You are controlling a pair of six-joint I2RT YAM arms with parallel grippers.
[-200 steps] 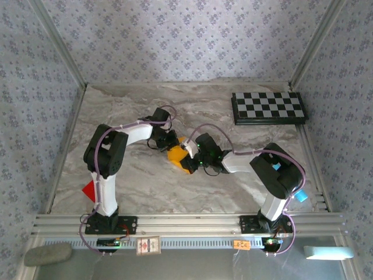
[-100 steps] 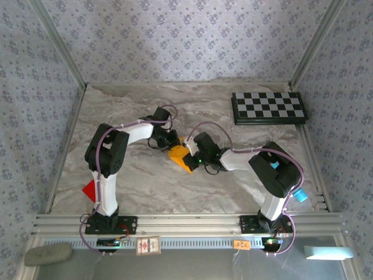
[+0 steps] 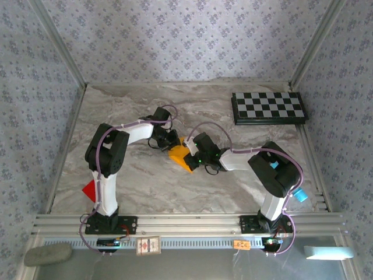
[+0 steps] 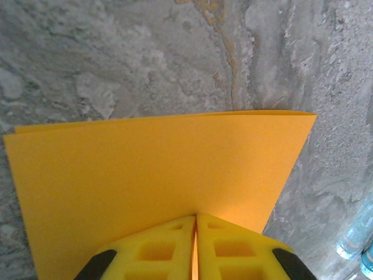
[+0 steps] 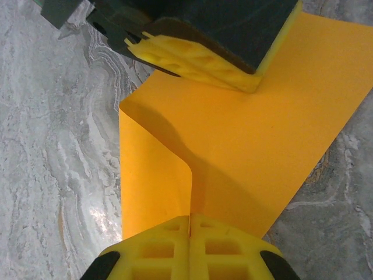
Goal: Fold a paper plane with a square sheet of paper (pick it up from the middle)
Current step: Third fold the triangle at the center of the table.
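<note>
Paper sheet (image 4: 157, 175), orange-yellow and already doubled over, is pinched by both arms at once. The left gripper (image 4: 195, 219) has its yellow fingers pressed together on one edge; from its wrist camera the sheet spreads away flat, with two layers just showing along the far edge. The right gripper (image 5: 190, 220) is likewise closed tight, clamped on a spot where the paper bends round in a soft loop and not a sharp crease, one flap hanging to the left of the fingers and the wider part running off to the right. One of the left arm's fingers bites the same sheet at the top of that view, so the two grips are close together. Seen from above, the paper is between the two wrists near the middle of the marble table (image 3: 134, 181), though whether it is lifted off it, and how high, cannot be told. A checkerboard (image 3: 269, 108) lies well apart at the far right corner and a red triangle (image 3: 88, 191) near the left arm's base. This looks like a later fold, the sheet already tapered at one end and a flap being folded over. The next move likely calls for lining up the loose edges and pressing the rounded bend into a clean crease without either grip tearing or slipping.
</note>
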